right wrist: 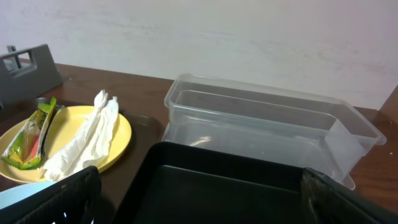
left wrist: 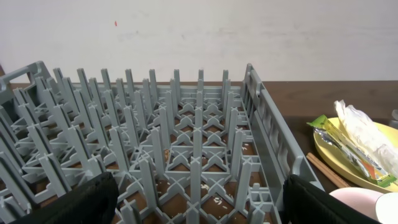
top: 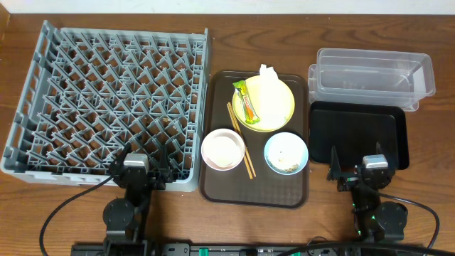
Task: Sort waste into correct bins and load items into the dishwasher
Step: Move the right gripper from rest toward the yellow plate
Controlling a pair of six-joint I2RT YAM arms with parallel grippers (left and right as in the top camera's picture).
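Overhead: wrapper (top: 247,101) on plate (top: 281,114) looks thin, light, slippery, so pinch its free end; left gripper (left wrist: 196,205) and right gripper (right wrist: 199,199) both spread wide, holding nothing.

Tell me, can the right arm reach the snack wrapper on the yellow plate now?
Probably yes. The snack wrapper lies uncovered on the yellow plate, and nothing stands between it and the open right gripper.
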